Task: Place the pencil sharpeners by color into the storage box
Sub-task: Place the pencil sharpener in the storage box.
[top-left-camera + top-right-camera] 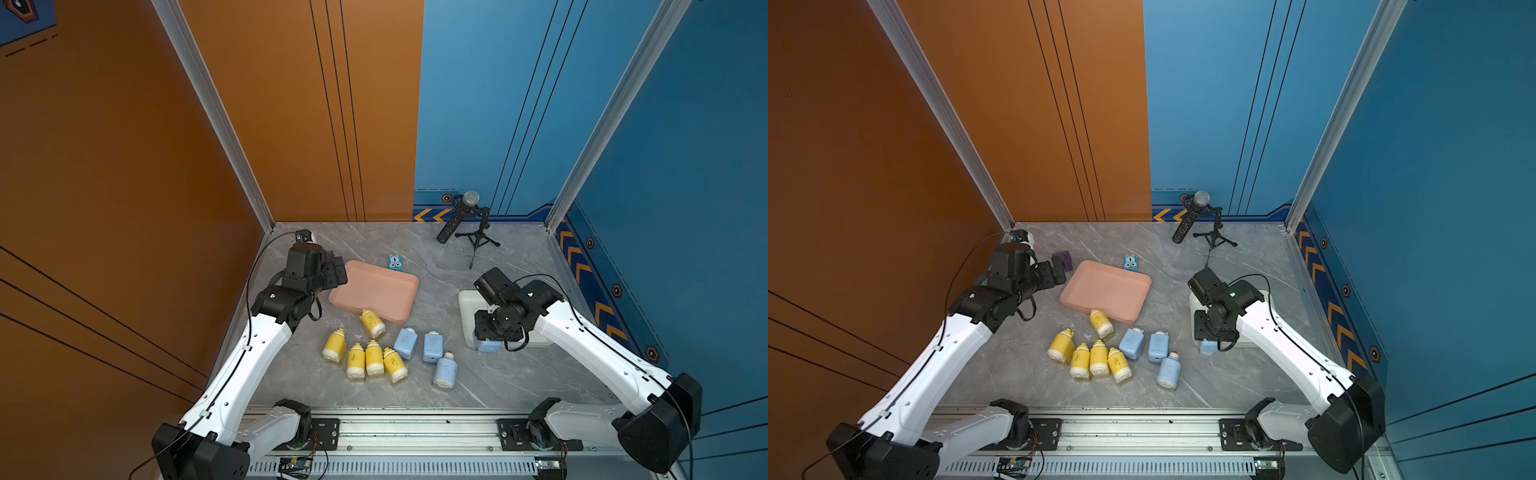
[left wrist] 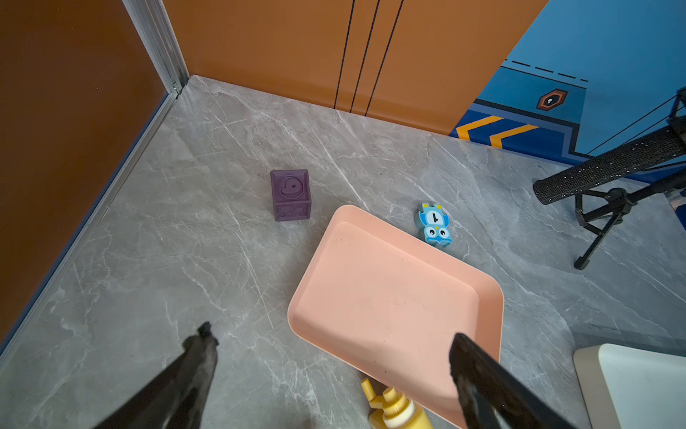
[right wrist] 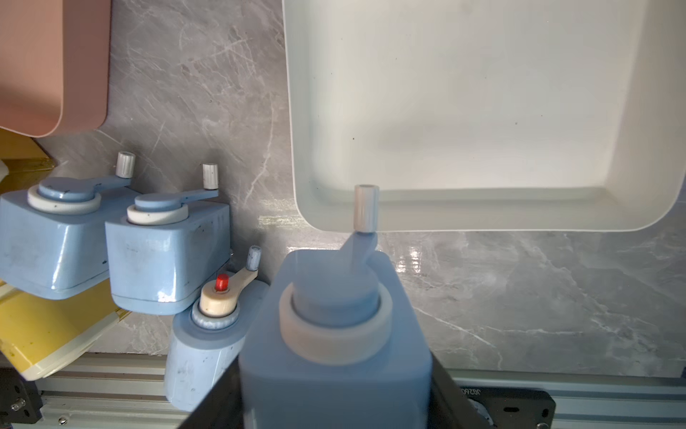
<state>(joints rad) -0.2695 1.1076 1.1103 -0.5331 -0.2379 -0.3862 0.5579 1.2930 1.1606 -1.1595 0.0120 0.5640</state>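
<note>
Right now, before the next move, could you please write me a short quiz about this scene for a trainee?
1. True or false: the pink tray is empty.
2. How many blue sharpeners lie loose on the table?
3. The right gripper has its jaws closed on: A) a blue sharpener, B) the purple cube, C) nothing.
Key: 1 true; 2 three; 3 A.
</note>
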